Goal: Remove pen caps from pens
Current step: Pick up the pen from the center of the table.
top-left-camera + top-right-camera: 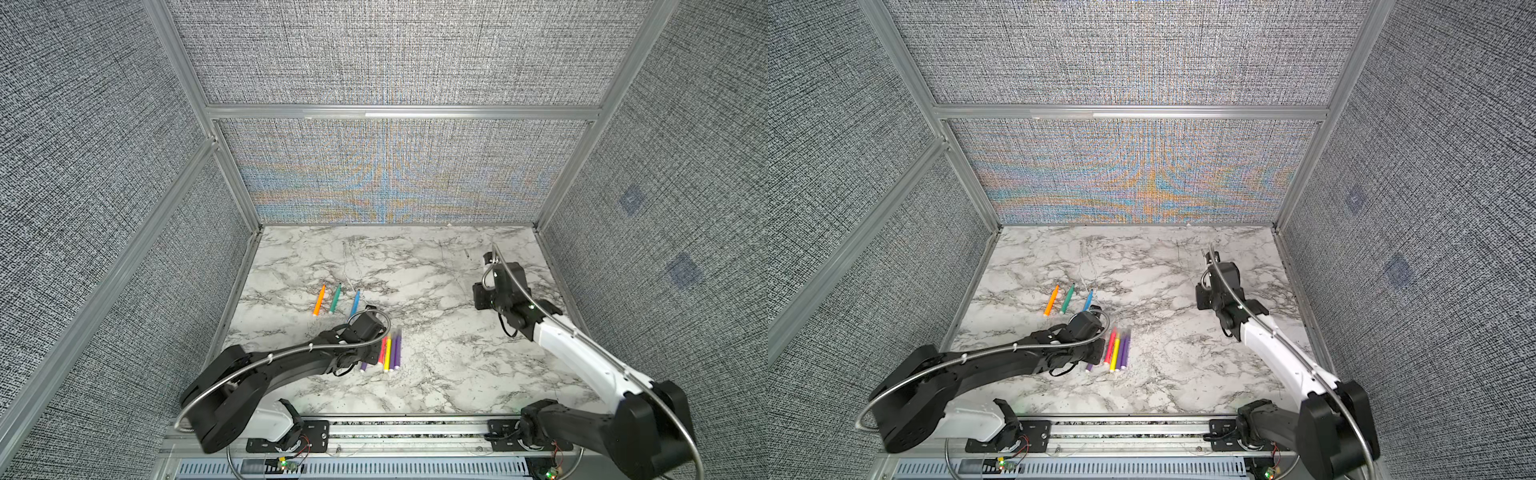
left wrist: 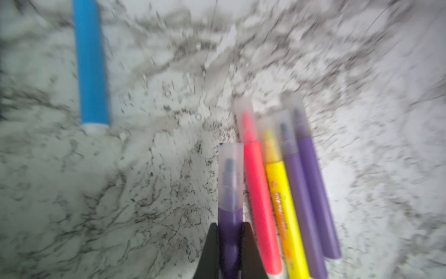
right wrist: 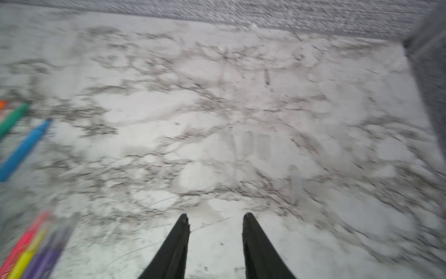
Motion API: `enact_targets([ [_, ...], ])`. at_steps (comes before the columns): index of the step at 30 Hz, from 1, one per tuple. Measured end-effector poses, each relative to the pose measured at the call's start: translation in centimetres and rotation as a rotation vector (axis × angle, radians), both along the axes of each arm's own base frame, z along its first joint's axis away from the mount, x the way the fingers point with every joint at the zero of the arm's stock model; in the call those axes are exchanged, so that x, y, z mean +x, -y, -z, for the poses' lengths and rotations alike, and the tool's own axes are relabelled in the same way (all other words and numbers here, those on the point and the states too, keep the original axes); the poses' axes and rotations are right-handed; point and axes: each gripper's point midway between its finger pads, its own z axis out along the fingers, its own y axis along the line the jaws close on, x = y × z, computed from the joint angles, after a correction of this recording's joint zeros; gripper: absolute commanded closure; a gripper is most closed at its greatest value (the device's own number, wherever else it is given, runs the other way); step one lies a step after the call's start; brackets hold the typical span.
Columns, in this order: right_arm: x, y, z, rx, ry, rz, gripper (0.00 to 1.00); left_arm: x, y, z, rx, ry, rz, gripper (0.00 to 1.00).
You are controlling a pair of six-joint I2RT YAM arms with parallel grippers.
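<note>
My left gripper [image 2: 230, 225] is shut on the body of a purple pen [image 2: 229, 241] just below its clear cap [image 2: 231, 174], which is still on. Beside it lie a red pen [image 2: 260, 205], a yellow pen [image 2: 284, 210] and two purple pens [image 2: 311, 198], all capped. In both top views the left wrist covers the held pen except its end [image 1: 363, 367]. Orange [image 1: 319, 300], green [image 1: 335, 298] and blue [image 1: 355, 303] pens lie farther back with bare tips. My right gripper [image 3: 214, 217] is open and empty over the marble. Faint clear caps [image 3: 255, 145] lie blurred ahead of it.
The marble table [image 1: 415, 270] is walled by grey fabric panels on three sides. My right arm [image 1: 582, 353] reaches along the right edge, close to the right wall. The left arm [image 1: 270, 365] lies low across the front left.
</note>
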Motion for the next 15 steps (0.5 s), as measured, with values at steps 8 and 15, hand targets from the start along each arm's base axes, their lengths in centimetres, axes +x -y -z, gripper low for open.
enact_targets([
  [8,-8.0,-9.3,-2.0,0.432,0.199,-0.416,0.57,-2.7,0.1,-6.4,-0.331,0.196,0.094,0.98],
  [15,-12.4,-14.3,-7.1,0.649,0.324,-0.647,0.57,-5.4,0.7,-10.0,-0.580,0.308,0.208,1.00],
])
